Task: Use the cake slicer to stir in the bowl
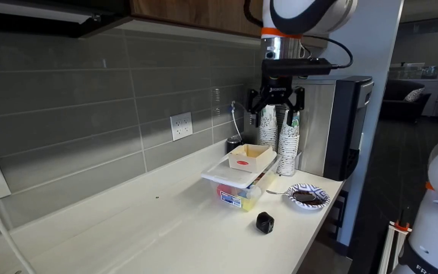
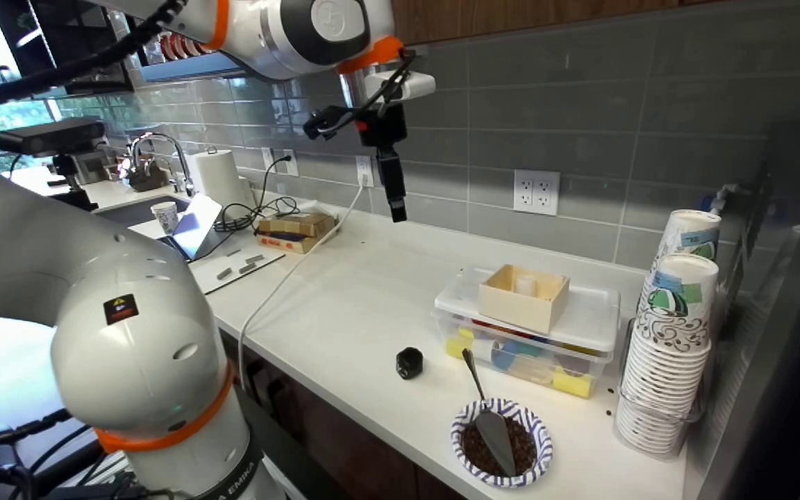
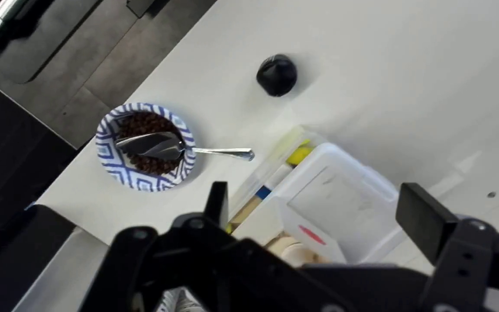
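Note:
The patterned white-and-blue bowl stands on the counter near its front edge and holds dark brown bits; it also shows in an exterior view and the wrist view. The metal cake slicer lies with its triangular blade on the brown bits and its handle over the rim; it also shows in the wrist view. My gripper is open and empty, high above the counter and away from the bowl and slicer. In the wrist view its fingers are wide apart, over the plastic bin.
A clear lidded bin stands by the wall, with a small open box on its lid. Stacked paper cups stand beside it. A small black object lies on the counter. A tall machine stands behind.

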